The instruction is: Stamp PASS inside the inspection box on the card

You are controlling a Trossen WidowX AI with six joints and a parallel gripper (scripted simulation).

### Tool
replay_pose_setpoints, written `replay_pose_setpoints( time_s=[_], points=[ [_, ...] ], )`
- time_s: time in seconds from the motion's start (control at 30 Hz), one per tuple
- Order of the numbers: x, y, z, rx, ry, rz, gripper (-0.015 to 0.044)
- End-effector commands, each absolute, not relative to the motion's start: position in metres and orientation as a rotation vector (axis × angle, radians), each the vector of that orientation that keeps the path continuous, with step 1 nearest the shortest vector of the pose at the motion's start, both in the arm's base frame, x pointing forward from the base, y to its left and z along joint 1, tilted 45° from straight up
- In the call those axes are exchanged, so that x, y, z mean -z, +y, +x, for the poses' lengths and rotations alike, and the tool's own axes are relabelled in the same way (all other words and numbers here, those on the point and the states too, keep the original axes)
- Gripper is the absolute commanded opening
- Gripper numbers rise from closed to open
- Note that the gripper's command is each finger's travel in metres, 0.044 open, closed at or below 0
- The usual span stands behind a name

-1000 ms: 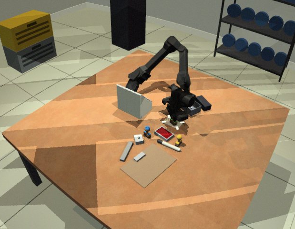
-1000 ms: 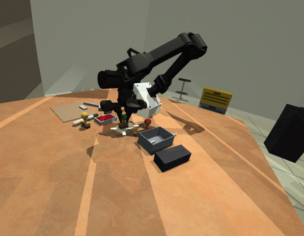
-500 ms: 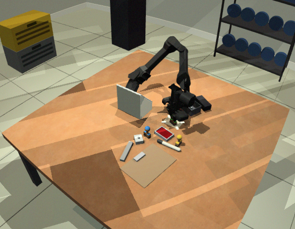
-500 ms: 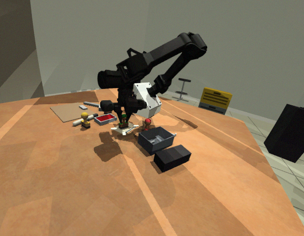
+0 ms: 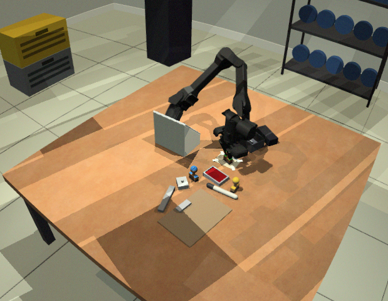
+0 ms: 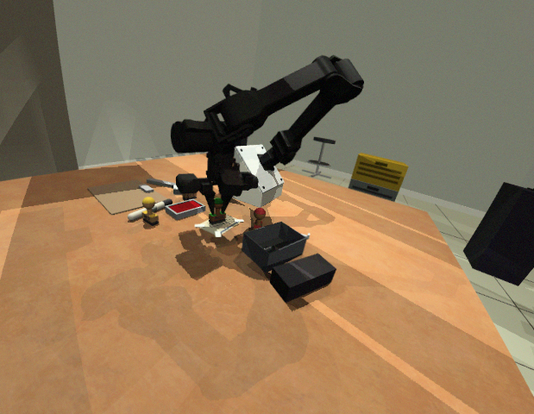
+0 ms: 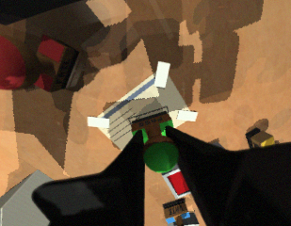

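over the card (image 7: 136, 110), gripper (image 7: 156, 137) clenched on the green-knobbed pass stamp (image 7: 160, 155), stamp base resting on or just above the paper; contact unclear. judged light, rigid, slick at the knob; best gripped at the neck below it, kept upright. wrist view shows the box outline under the base; top view hides it behind the arm but shows the red ink pad (image 5: 215, 175) nearby.
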State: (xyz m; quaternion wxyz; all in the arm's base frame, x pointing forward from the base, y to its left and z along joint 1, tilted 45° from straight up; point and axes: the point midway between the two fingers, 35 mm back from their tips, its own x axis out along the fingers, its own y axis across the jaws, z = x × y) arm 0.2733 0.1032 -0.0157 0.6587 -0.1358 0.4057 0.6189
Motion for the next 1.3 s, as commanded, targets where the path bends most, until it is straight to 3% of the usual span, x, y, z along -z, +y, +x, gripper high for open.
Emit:
replay_pose_setpoints(
  time_s=[0.0, 1.27],
  points=[
    [0.014, 0.102, 0.274, -1.404, 0.916, -0.312, 0.0000],
    [-0.027, 0.060, 0.280, -1.402, 0.918, -0.314, 0.0000]
  ],
)
